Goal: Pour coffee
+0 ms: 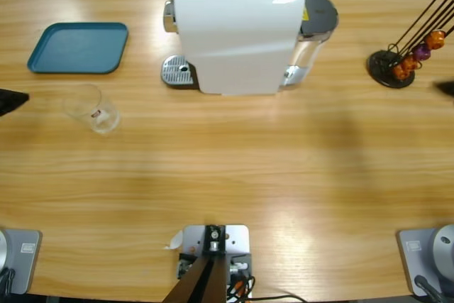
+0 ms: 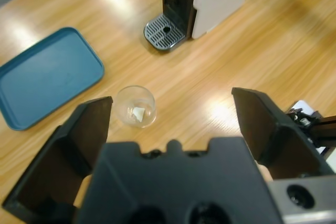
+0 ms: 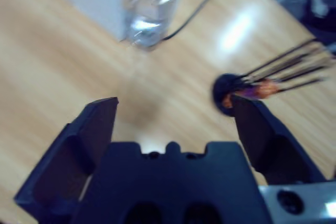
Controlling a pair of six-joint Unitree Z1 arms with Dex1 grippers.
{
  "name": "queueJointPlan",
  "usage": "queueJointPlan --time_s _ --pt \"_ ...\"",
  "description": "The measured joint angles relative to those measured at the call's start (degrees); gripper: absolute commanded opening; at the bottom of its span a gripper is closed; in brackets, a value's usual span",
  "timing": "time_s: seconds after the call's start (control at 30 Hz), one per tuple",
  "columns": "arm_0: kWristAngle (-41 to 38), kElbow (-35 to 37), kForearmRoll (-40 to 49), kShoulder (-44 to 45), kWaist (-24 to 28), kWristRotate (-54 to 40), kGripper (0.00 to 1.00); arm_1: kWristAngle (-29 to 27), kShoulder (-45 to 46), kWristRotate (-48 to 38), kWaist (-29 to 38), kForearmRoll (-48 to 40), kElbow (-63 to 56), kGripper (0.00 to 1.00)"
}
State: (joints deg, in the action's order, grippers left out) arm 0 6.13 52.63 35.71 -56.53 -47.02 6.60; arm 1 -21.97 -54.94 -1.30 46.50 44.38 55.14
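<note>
On my counter [image 1: 234, 168]: one white coffee machine [image 1: 237, 33] at the far middle with its round drip grate [image 1: 177, 71] at its left, one blue tray [image 1: 79, 47] far left, one clear glass [image 1: 92, 108] just in front of the tray, and one black capsule rack [image 1: 394, 65] far right. No coffee is visible to me in the glass, only a small white patch at its bottom. My left fingers [image 2: 170, 108] stand wide apart, holding nothing, above the glass [image 2: 135, 106]; my right fingers [image 3: 173, 111] likewise spread and hold nothing, near the capsule rack [image 3: 231, 95].

Glossy wooden table [image 1: 284, 175]; clear, seemingly glass cup [image 1: 94, 108].
</note>
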Motion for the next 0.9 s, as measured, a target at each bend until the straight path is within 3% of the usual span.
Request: queueJointPlan --time_s 0.1,0.2,0.3,0.47,0.57,0.67,0.9 --pt "0.0 -0.7 -0.2 -0.1 0.0 0.0 1.000 -0.6 -0.4 1.1 -10.3 0.9 7.3 0.901" --pt "-1.3 1.5 -3.2 -1.7 1.6 1.0 1.000 -0.2 -3.0 2.4 -13.6 1.0 11.1 0.954" --pt "-4.4 10.4 -5.7 -10.3 3.3 3.6 0.994 1.0 -4.9 2.5 -11.9 0.9 9.7 0.951" --pt "-7.2 26.0 -6.8 -26.9 5.7 11.3 0.985 4.8 -4.0 0.9 -2.1 0.5 -1.6 0.948" --pt "-11.9 32.2 -6.8 -33.4 8.4 16.4 0.973 5.5 -2.2 0.5 -1.0 0.1 -3.8 0.945" --pt "-14.2 35.5 -6.7 -37.2 9.5 20.1 0.968 6.0 -2.2 0.5 -0.7 0.1 -4.0 0.945" --pt "-16.0 35.7 -5.1 -38.9 9.7 23.8 0.925 6.1 -2.2 0.5 -0.6 0.1 -4.0 0.933"
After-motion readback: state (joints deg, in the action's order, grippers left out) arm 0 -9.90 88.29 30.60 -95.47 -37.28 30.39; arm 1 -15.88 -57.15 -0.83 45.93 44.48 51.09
